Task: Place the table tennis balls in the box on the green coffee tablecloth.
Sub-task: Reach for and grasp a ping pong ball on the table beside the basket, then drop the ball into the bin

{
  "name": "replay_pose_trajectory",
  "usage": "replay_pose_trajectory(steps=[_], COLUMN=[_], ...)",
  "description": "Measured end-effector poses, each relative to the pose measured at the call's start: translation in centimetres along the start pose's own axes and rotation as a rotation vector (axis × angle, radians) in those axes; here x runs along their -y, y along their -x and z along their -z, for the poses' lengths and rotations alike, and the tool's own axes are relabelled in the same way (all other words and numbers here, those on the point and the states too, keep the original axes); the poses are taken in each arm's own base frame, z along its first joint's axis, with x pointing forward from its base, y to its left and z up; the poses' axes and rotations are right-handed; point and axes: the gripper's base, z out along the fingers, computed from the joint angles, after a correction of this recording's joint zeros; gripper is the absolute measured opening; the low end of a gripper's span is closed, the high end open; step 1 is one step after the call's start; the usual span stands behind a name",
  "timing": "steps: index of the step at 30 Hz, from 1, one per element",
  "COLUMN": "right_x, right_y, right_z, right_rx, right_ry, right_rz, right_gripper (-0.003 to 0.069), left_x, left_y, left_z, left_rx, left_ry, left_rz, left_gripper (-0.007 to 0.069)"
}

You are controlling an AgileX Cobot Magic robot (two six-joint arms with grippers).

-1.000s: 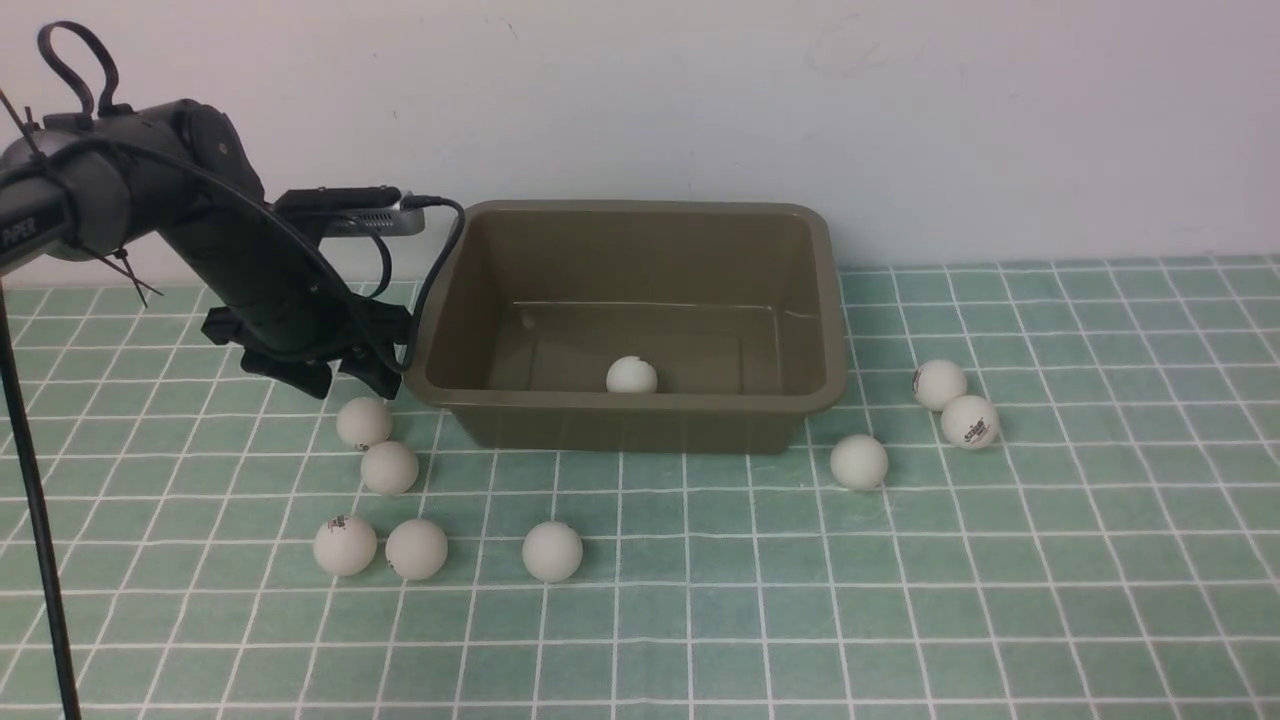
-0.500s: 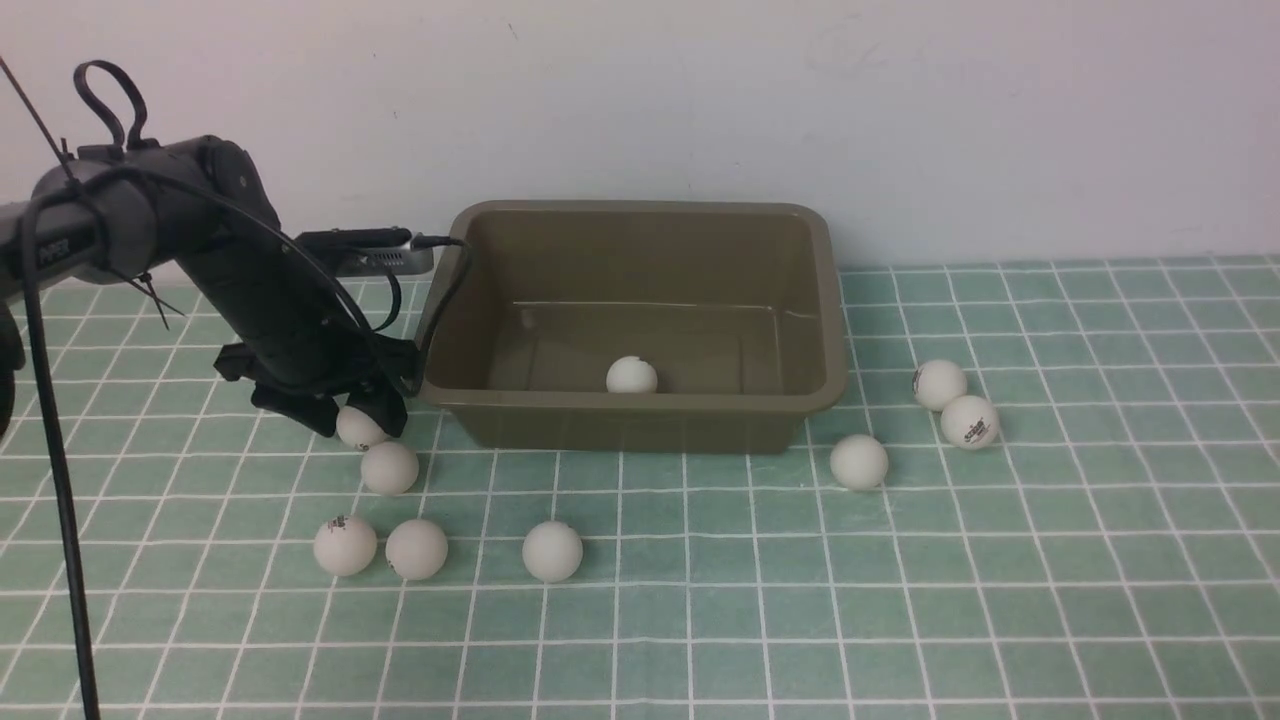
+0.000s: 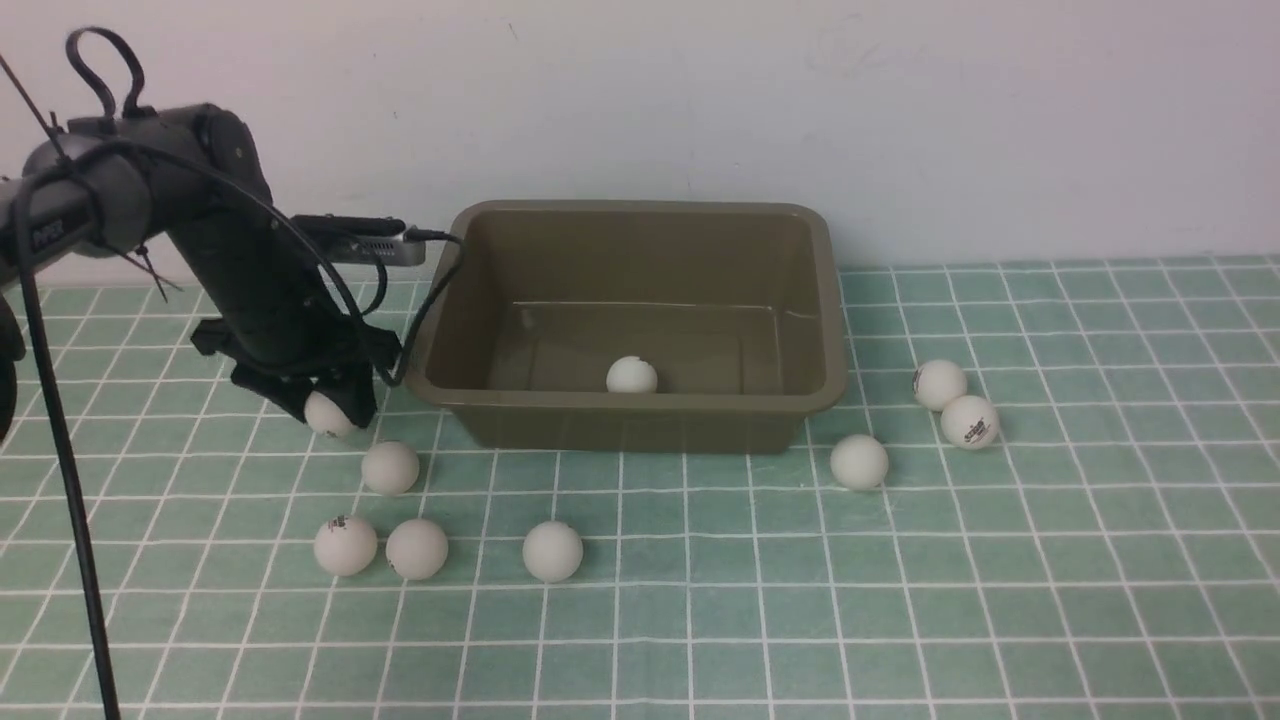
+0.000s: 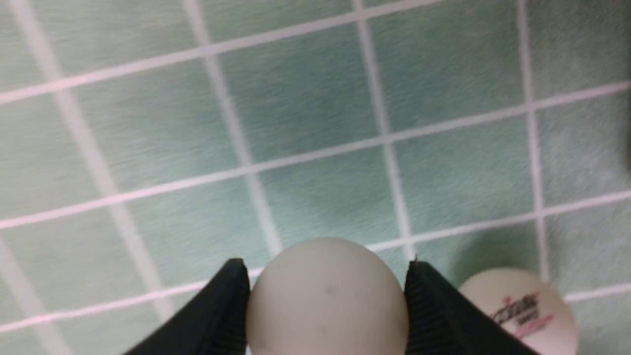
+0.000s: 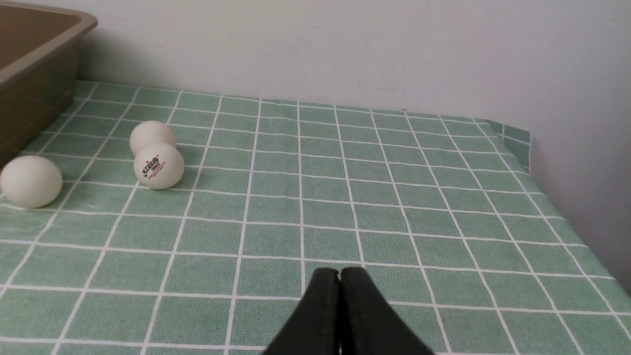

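My left gripper [image 3: 326, 408] is shut on one white table tennis ball [image 3: 325, 415], held just above the green coffee tablecloth [image 3: 900, 600] left of the olive-brown box [image 3: 630, 425]. In the left wrist view that ball [image 4: 326, 301] fills the gap between both black fingers, and a logo ball [image 4: 522, 308] lies on the cloth beside it. One ball [image 3: 631, 375] rests inside the box. Several more lie on the cloth, the nearest [image 3: 390, 467] just below the gripper. My right gripper [image 5: 339, 272] is shut with nothing in it, well above the cloth.
Three balls [image 3: 858, 461] [image 3: 939, 384] [image 3: 969, 421] lie right of the box, also seen in the right wrist view as a pair [image 5: 158, 165] and a single ball [image 5: 31, 181]. A wall stands behind the box. The cloth's right edge [image 5: 527, 143] drops off near the wall.
The left gripper came down over the ball nearest the box's left corner, closed on it, then lifted it slightly and moved it left. The other balls stayed put.
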Motion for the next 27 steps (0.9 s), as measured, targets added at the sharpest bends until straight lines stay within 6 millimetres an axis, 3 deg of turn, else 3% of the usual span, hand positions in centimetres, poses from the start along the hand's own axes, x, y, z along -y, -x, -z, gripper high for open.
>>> replay_pose_trajectory(steps=[10,15,17,19,22,23,27], right_x=[0.0,0.0,0.0,0.0,0.0,0.0,0.0], right_y=[0.0,0.0,0.0,0.0,0.0,0.0,0.0], right_z=[0.0,0.0,0.0,0.0,0.0,0.0,0.0], right_rx=[0.0,0.0,0.0,0.0,0.0,0.0,0.0], right_ry=[0.0,0.0,0.0,0.0,0.0,0.0,0.0], right_rz=[0.0,0.0,0.0,0.0,0.0,0.0,0.0], right_gripper=[-0.0018,-0.0018,-0.0018,-0.0018,-0.0018,-0.0018,-0.0018], left_x=[-0.2,3.0,5.2,5.9,9.5,9.5,12.6], left_y=[2.1,2.9,3.2,3.3,3.4,3.4,3.4], left_z=[5.9,10.0,10.5,10.5,9.6,9.6,8.1], left_rx=[0.153,0.29,0.312,0.315,0.289,0.289,0.255], left_ry=[0.06,-0.124,-0.195,-0.212,-0.237,-0.237,-0.211], left_rz=[0.015,0.031,-0.014,-0.031,-0.126,-0.126,-0.265], left_gripper=[0.0352,0.0352,0.0352,0.0352,0.0352,0.0352,0.0352])
